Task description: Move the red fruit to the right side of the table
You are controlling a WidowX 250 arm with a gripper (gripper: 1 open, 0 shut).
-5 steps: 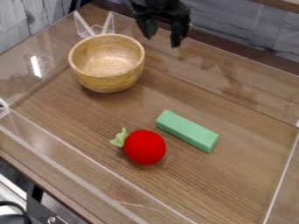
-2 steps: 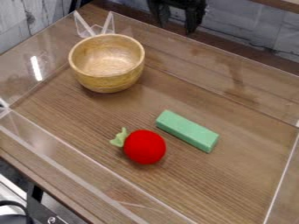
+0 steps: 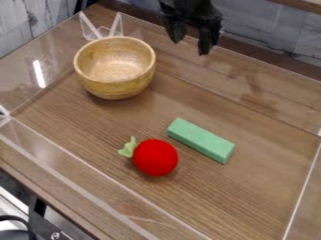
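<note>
Camera view: red fruit (image 3: 154,157) resting near table (image 3: 75,131) centre, just beside green block (image 3: 201,140), untouched, with gripper (image 3: 192,36) high at the far edge, spread wide and empty, presumably ready to descend.

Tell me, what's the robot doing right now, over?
Gripper open, empty, up at the far edge. Red fruit on the table, untouched, near front. Green block just right of it, in the path. Wooden bowl off to the left.
</note>
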